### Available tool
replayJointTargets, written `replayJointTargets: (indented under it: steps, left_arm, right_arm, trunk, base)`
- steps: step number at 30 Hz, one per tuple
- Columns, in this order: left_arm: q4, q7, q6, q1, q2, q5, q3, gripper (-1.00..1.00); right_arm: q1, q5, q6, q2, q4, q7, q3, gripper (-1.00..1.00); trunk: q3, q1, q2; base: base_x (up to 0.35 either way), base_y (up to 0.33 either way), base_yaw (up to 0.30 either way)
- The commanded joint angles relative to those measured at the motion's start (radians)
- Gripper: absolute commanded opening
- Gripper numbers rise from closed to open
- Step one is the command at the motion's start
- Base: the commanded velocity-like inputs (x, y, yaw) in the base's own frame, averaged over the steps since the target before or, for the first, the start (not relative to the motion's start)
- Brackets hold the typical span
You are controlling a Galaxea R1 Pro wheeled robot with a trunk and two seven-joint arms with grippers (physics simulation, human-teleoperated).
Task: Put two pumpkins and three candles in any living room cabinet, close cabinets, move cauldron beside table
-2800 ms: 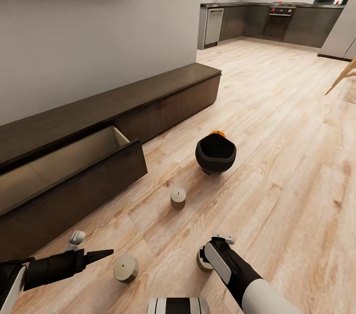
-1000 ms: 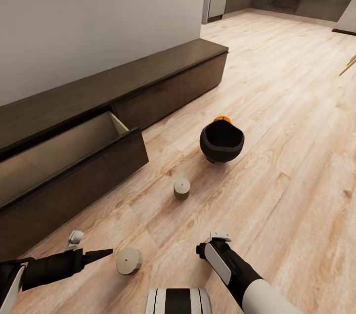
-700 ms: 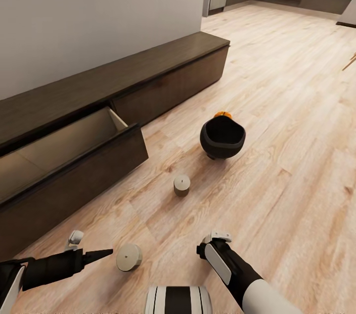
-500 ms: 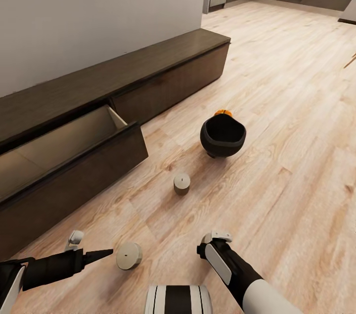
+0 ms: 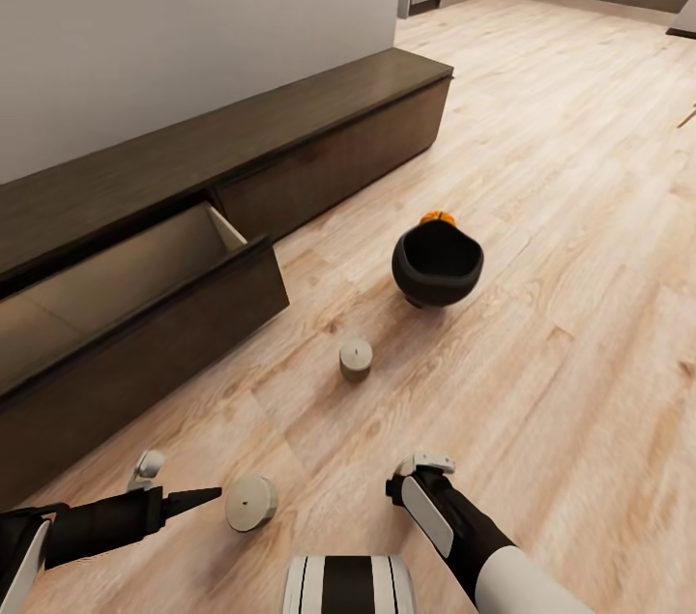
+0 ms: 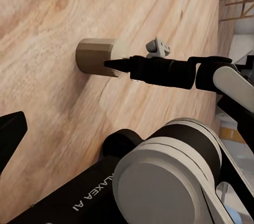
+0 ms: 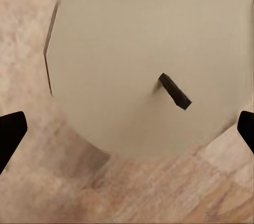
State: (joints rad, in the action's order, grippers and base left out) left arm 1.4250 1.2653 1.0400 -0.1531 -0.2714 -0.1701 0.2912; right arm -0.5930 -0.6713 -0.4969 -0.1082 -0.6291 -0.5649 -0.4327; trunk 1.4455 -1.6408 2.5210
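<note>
The right gripper (image 7: 127,123), jaws wide, hangs above a pale round wax candle (image 7: 148,60) to straddle it; the left gripper's (image 5: 184,501) state I cannot tell.

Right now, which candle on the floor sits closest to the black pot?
The small candle midway between the cauldron and the robot; the wider candle lies by the left hand.

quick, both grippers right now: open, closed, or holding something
Left gripper: cannot tell, beside a candle on the floor, holding nothing.
Right gripper: open, straddling another candle, not yet closed on it.
</note>
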Motion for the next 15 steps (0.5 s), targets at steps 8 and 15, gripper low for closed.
replayJointTargets:
  steps: [8,15]
  left_arm:
    - [0.0,0.002,0.007,0.0,0.0,-0.002,0.0,1.0]
    - [0.0,0.002,0.007,0.0,0.001,-0.002,-0.001,1.0]
  right_arm:
    - [-0.001,-0.009,0.007,0.002,-0.001,-0.008,-0.005,1.0]
    - [-0.001,-0.01,0.008,0.002,-0.001,-0.008,-0.001,1.0]
  trunk:
    - [0.001,0.0,0.0]
    - [0.001,0.0,0.0]
  base:
    - [0.075,0.0,0.0]
    - [0.039,-0.004,0.0]
